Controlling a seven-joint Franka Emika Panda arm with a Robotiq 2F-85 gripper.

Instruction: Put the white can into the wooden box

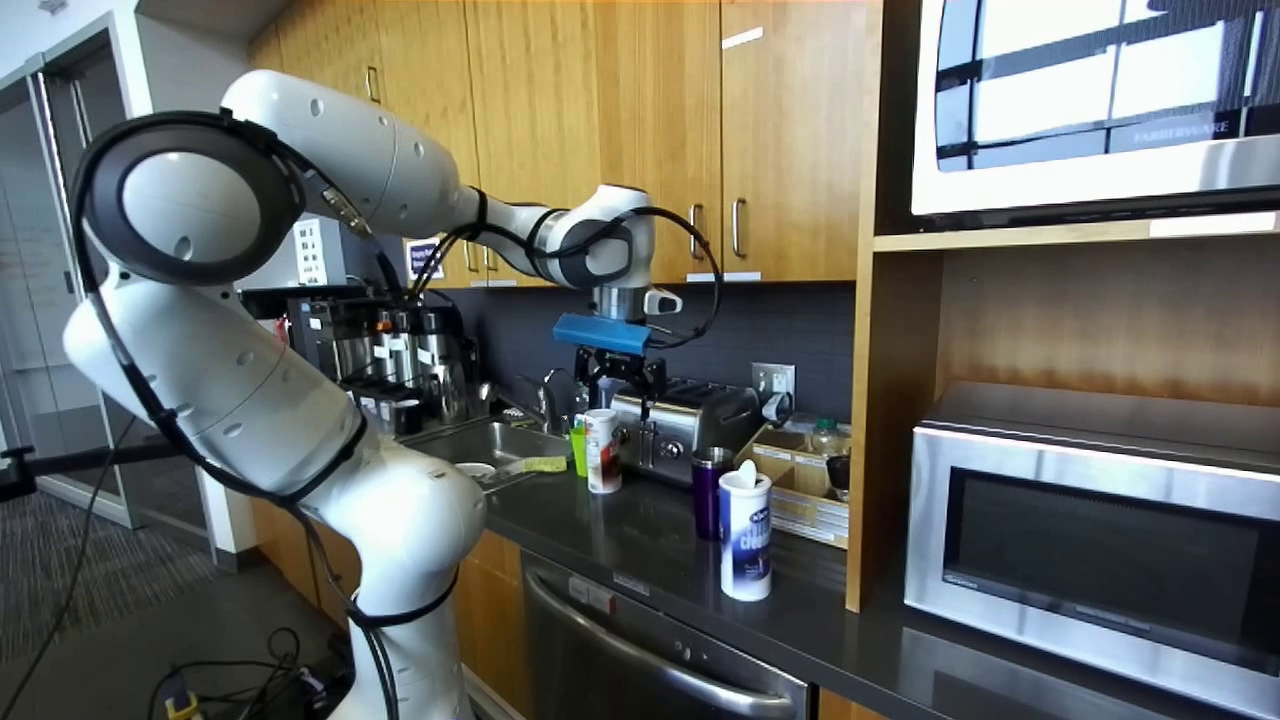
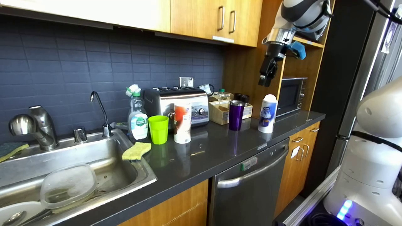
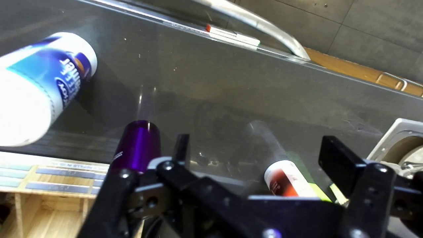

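Jaws gaping wide: gripper (image 3: 257,145) hanging bare above the counter (image 3: 211,86).
Fingers (image 3: 340,160) are pointing down, spread probably for straddling an upright can. Task wording is leaving open which is meant: blue-labelled white can (image 3: 49,86) is standing below and outside the gap, beyond the purple tumbler (image 3: 137,145); red-marked white can (image 3: 289,180) is showing through the gap in the wrist view, well below the fingertips. Wooden box (image 2: 219,113) is sitting low on the tumbler's side of the jaws, its open top presumably calling for lowering from above; the hang is likely giving clearance over that tumbler.
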